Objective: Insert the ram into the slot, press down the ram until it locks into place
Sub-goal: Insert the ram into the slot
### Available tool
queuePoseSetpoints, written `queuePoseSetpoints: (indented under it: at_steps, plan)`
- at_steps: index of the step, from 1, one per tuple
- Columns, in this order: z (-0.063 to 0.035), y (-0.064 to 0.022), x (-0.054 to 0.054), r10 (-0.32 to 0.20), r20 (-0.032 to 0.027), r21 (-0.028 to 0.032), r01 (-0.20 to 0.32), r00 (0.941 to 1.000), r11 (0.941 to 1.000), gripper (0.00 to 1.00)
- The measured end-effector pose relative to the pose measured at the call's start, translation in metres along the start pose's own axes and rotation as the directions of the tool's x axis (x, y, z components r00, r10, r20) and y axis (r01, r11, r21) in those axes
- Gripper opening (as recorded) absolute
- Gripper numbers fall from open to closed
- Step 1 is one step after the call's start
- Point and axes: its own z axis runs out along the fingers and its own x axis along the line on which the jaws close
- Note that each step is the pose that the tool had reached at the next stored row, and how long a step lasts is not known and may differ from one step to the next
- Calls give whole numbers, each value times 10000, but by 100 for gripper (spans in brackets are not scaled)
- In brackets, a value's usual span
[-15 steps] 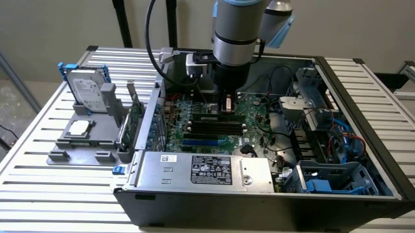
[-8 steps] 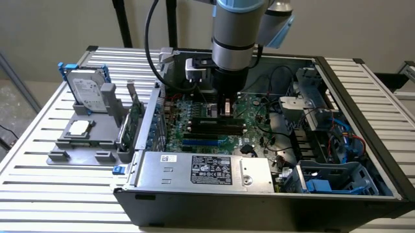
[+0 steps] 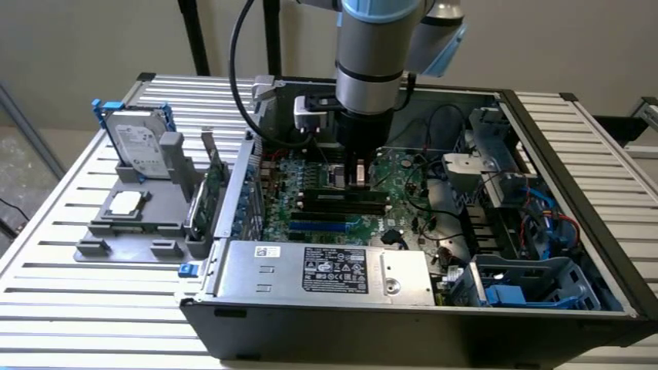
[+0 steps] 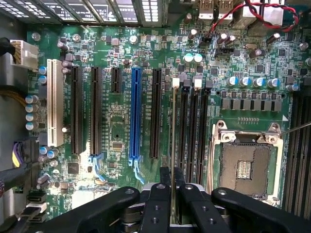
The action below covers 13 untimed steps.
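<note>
One ram, seen edge-on, is clamped between the fingers and stands along the slot farthest from the CPU socket. Step judged: insertion, latches apparently not locked. Seating calls for square, even downward pressure.

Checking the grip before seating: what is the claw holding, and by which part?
The ram, seen edge-on, pinched across its flat faces at its upper edge by the claw.

I have the ram, a thin green stick, standing on its long edge along the outermost black slot, just beside three identical sockets.
</note>
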Motion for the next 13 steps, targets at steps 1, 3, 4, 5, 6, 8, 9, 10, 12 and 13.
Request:
queuePoseSetpoints:
  at_steps: [1,3,4,5,6,8,9,10,12,13]
  plan:
    - [2,1,-3,27,-2,-1,-27,10000,10000,14]
    - [8,0,-8,80,-1,-2,-80,10000,10000,14]
    - [12,0,-10,110,0,-2,-110,9999,9999,14]
    - [16,0,-14,140,-1,-3,-140,9999,9999,14]
    - [21,0,-16,160,0,-4,-160,9999,9999,14]
    - [31,1,-26,171,-2,-4,-171,9999,9999,14]
    - [36,1,-32,171,-7,-2,-171,9999,9999,14]
    - [42,0,-37,170,-11,1,-170,9999,9999,14]
    - [52,0,-40,168,-29,2,-168,9999,9999,14]
    - [56,0,-40,168,-45,2,-168,9998,9999,14]
